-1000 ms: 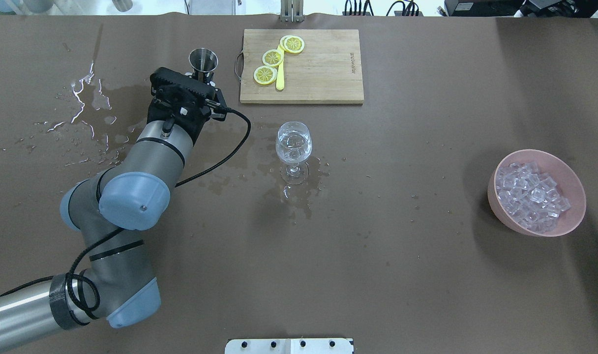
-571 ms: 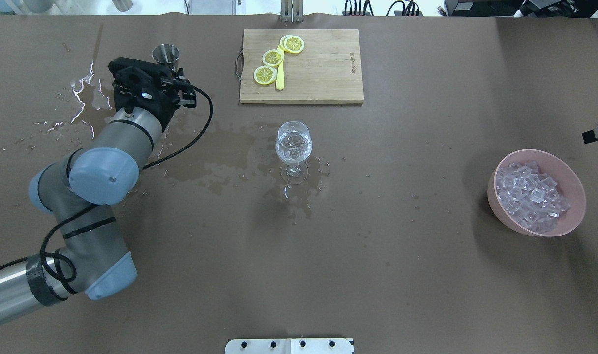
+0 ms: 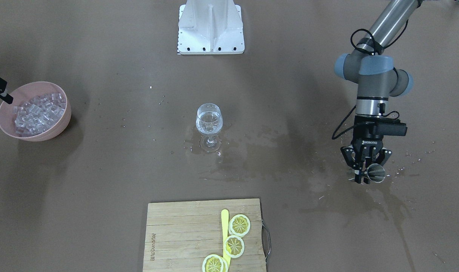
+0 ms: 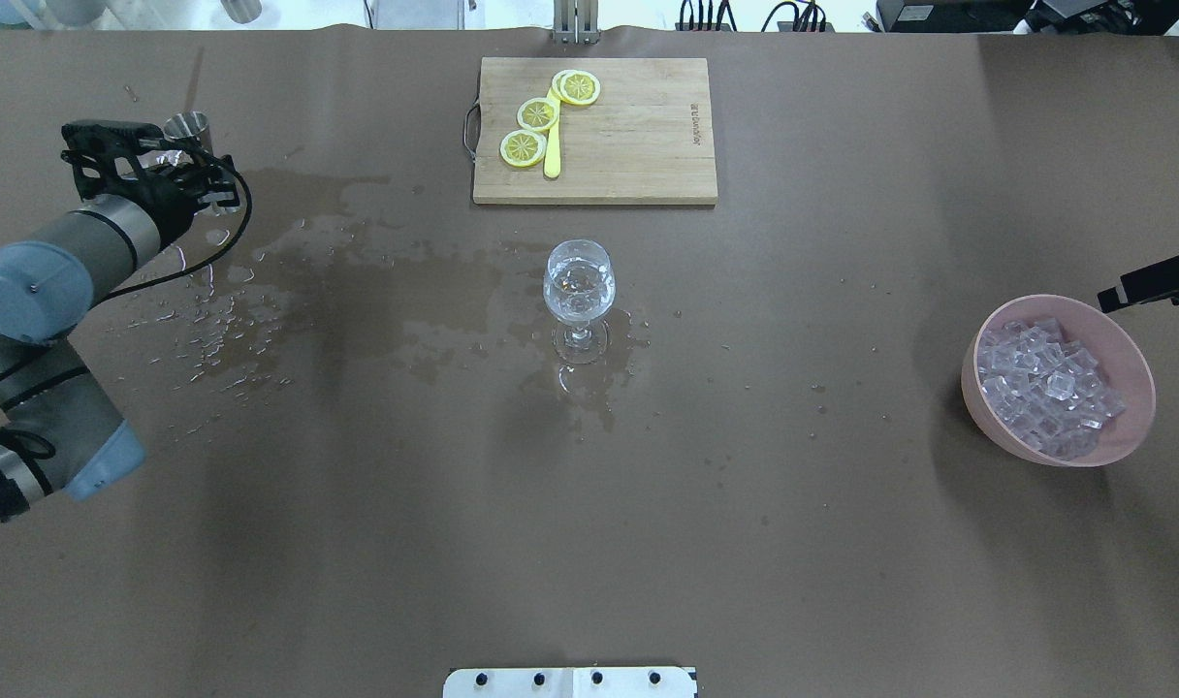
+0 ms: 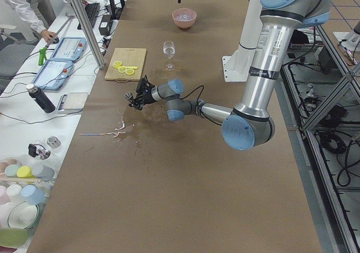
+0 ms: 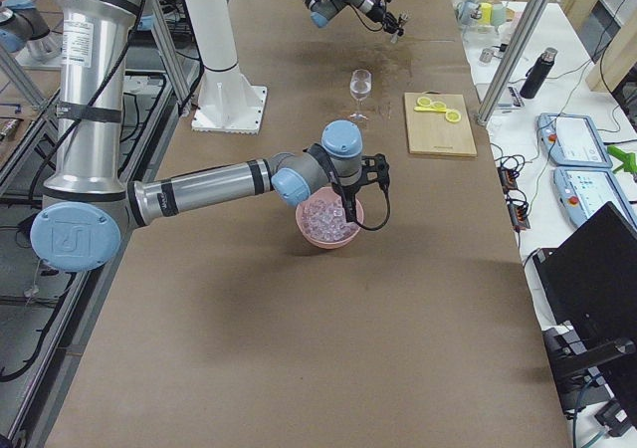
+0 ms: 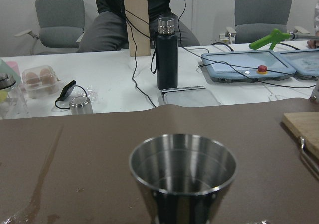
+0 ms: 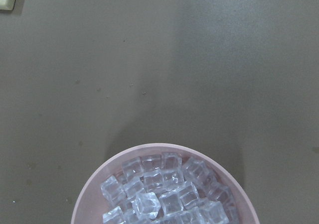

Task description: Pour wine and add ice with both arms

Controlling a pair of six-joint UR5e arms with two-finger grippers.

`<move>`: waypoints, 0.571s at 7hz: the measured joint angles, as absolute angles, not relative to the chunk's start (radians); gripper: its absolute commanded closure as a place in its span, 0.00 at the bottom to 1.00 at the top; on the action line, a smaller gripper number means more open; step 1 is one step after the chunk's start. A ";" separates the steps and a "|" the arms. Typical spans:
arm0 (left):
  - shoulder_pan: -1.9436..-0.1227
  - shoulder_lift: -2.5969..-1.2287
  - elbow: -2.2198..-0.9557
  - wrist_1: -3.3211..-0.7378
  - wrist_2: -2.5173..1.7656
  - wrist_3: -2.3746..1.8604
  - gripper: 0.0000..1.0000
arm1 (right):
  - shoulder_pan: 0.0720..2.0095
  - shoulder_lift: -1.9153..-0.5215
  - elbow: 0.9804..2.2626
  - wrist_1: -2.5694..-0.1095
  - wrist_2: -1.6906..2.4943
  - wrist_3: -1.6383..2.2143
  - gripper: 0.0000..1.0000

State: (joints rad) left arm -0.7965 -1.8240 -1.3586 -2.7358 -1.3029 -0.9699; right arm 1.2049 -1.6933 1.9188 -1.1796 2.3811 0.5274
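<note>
Ice (image 4: pixel 1050 388) piled in pink bowl (image 4: pixel 1132 422) — right fingers (image 3: pixel 3 96) by its rim, spread or pressed cannot tell. Left fingers (image 3: pixel 359 170) pinching upright steel cup (image 3: pixel 377 174) by wet patch of surface (image 4: pixel 589 543).

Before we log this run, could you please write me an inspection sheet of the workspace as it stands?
Surface: brown table wet, a spill stretching from the glass toward the left arm's side.
Job's things: wine glass upright, clear liquid inside; ice heaped in pink bowl.
Clutter: cutting board with lemon slices.
Grippers: left gripper jaws shut on metal cup; right gripper near the bowl, jaws unclear.
Cables: black cable looping off left wrist.
Surroundings: dark bottle on side bench; white pedestal.
</note>
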 measured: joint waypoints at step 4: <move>-0.895 -1.762 -1.236 -2.792 -1.351 -0.935 1.00 | 1.195 -1.712 1.940 -1.180 2.380 0.529 0.00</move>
